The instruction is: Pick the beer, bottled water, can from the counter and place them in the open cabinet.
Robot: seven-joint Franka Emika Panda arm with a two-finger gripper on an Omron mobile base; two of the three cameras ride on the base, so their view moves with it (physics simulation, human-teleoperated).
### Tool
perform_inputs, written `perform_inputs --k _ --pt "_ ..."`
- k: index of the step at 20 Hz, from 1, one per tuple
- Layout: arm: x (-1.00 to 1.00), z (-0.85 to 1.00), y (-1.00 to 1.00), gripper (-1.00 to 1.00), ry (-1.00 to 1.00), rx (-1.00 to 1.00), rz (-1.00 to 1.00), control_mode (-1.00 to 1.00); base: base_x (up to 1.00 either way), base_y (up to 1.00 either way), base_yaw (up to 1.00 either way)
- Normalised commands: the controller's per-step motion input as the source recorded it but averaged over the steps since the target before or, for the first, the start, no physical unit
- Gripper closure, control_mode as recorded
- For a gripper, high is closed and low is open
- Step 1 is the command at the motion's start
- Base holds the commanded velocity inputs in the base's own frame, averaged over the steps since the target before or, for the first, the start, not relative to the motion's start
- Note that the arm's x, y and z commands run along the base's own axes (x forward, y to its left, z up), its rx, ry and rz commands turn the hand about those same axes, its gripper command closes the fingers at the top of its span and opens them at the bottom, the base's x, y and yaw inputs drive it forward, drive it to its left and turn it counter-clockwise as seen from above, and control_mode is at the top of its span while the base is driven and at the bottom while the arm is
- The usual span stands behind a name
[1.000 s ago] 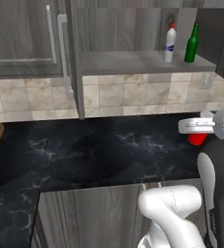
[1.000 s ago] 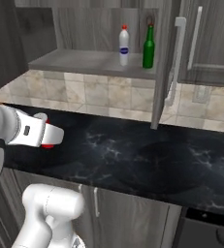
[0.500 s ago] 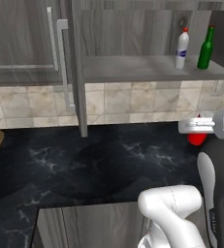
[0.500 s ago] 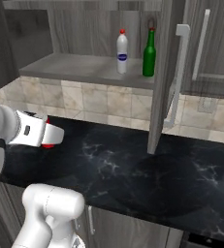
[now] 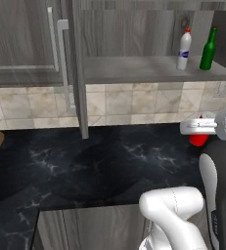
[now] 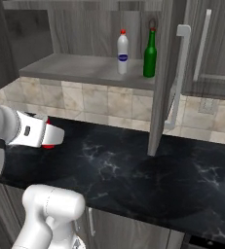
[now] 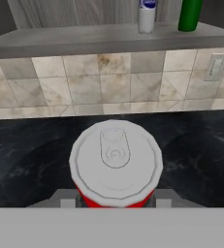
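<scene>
Carrying the can [image 7: 115,164] right now, my hand [image 5: 198,128] pinched around its red body, up off the tabletop [image 5: 109,161]. Beer [image 6: 150,54] and bottled water [image 6: 122,52] are already standing side by side on the open cabinet [image 6: 84,68] shelf, so I reckon two down, this last one left to shelve.
</scene>
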Motion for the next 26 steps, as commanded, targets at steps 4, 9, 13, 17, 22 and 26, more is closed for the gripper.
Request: perform_inputs --k 4,9,13,17,22,26 --pt "0.00 0.00 0.00 1.00 0.00 0.00 0.00 1.00 0.22 0.00 0.00" --pt "0.00 0.00 0.00 1.00 0.00 0.00 0.00 1.00 0.16 0.00 0.00" --pt "0.00 -0.03 0.00 1.00 0.04 0.00 0.01 -1.00 0.00 0.00 0.00" --pt "-0.03 0.01 0.00 1.00 0.01 0.00 0.03 -1.00 0.00 0.00 0.00" --pt "-0.14 0.17 0.00 1.00 0.00 0.00 0.03 -1.00 0.00 0.00 0.00" --pt "-0.28 0.30 0.00 1.00 -0.01 0.00 0.01 -1.00 0.00 0.00 0.00"
